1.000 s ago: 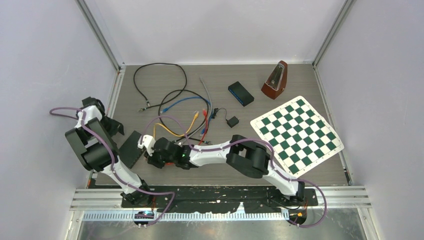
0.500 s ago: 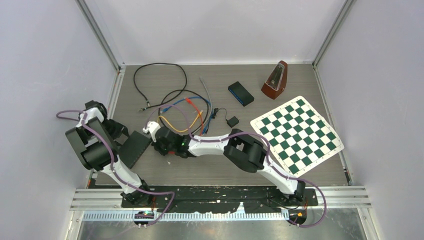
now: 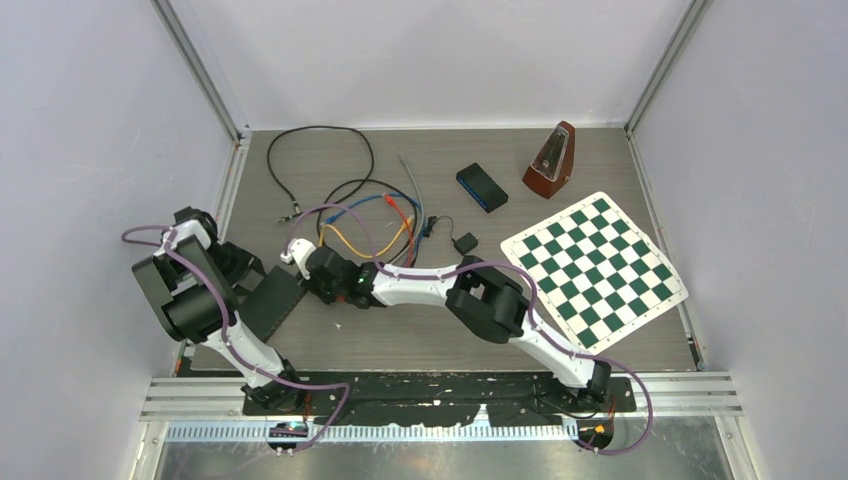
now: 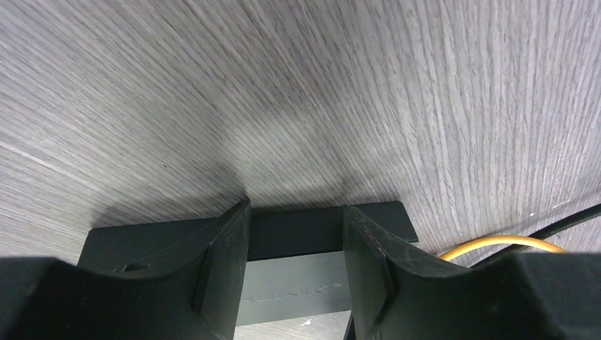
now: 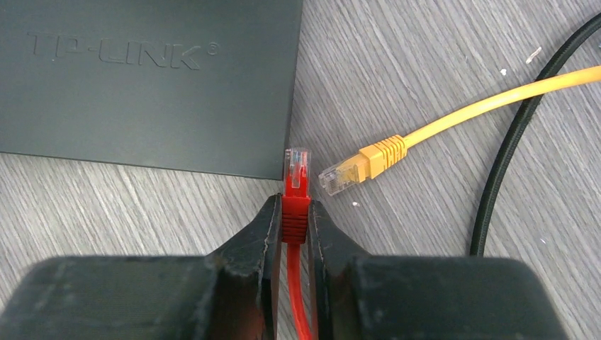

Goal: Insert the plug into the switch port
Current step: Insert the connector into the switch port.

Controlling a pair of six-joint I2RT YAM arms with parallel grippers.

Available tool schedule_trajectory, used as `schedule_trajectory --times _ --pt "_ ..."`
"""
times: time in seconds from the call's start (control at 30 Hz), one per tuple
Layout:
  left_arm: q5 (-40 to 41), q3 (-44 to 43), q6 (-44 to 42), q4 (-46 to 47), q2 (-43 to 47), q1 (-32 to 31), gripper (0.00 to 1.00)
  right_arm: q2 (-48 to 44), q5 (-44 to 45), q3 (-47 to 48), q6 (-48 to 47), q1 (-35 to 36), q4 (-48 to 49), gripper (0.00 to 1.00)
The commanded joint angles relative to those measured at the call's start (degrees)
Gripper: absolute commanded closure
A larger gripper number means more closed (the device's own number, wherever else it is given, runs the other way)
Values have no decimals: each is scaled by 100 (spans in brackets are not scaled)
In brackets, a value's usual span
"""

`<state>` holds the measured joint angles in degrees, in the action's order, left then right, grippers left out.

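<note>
**Right wrist cam: R gripper [image 5: 293, 207] clamped on red-booted, clear-tipped network plug [image 5: 295, 185] just beside dark grey TP-LINK switch box [image 5: 142, 85]**

Plug points away from the cam, w/ its red cable running back btwn the fingers. Clear tip sits just off the switch's near R corner, alongside its side edge; can't tell if it touches. Plug is not seated in the switch. Just R of it lies a yellow network plug on yellow cable [image 5: 368, 157], tip angled toward the red one, close but apart. A black braided cable [image 5: 507, 142] runs down the R side and crosses the yellow one.

Left wrist cam: L gripper [image 4: 296, 212] has jaws part-way apart, w/ the switch's dark body showing btwn and behind both fingers. Can't tell whether they grip it or only sit over it.

Top cam: R arm reaches across to the L side of the grey wood-grain table [image 3: 400, 340]. The switch lies near the table's L edge, btwn the two grippers. A green-and-white chessboard mat [image 3: 595, 265] and a brown metronome [image 3: 550, 160] sit well apart on the R.
</note>
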<state>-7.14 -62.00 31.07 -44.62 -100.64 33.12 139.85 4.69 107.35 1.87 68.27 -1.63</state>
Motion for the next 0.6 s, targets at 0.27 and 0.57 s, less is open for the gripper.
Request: schedule_trajectory --times 0.27,0.57 --pt "-219 47 -11 -76 224 26 48 -531 314 -163 118 155 -1042 95" --pt "-355 -28 14 -46 155 27 48 -738 -106 -364 277 161 -903 95"
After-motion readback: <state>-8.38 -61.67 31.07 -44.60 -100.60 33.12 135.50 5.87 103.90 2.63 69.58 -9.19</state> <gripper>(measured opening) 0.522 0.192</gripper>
